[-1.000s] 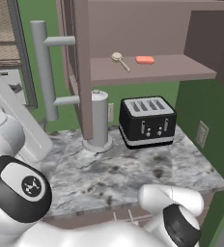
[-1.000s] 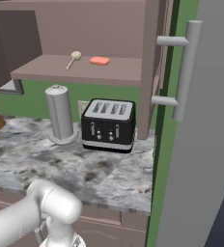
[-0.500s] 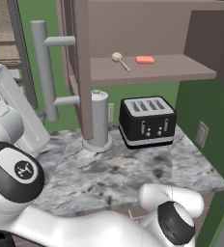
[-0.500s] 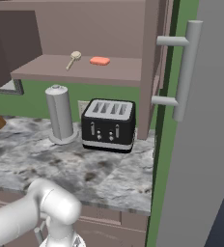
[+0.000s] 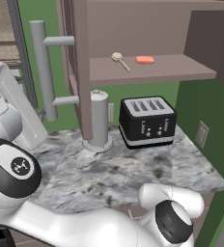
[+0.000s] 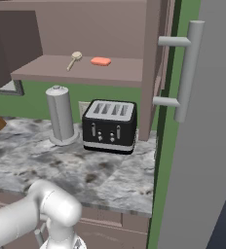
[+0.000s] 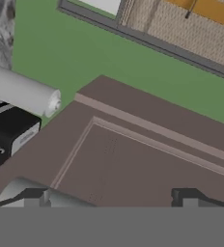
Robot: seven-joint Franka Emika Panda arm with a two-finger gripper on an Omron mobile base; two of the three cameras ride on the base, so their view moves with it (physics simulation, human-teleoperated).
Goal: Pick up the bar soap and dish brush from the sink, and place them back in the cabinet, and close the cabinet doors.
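Soap (image 5: 144,60) and brush (image 5: 119,59) are lying side by side, apart, on the cabinet (image 5: 147,29) shelf, brush to the left. Nearest, the end effector (image 7: 111,200) is hanging released, fingertips (image 7: 185,197) wide apart, facing a panelled door (image 7: 133,159). Farther, a black toaster (image 5: 147,121) and grey cylinder (image 5: 99,120) are standing on the marbled surface (image 5: 109,173) below the shelf. Both doors are standing open, bar handles (image 6: 185,68) showing.

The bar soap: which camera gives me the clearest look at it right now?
The left base view. There the bar soap lies flat on the cabinet shelf, unobstructed, with the dish brush apart on its left. The right base view shows the same soap about as large. The hand view faces a cabinet door panel instead.
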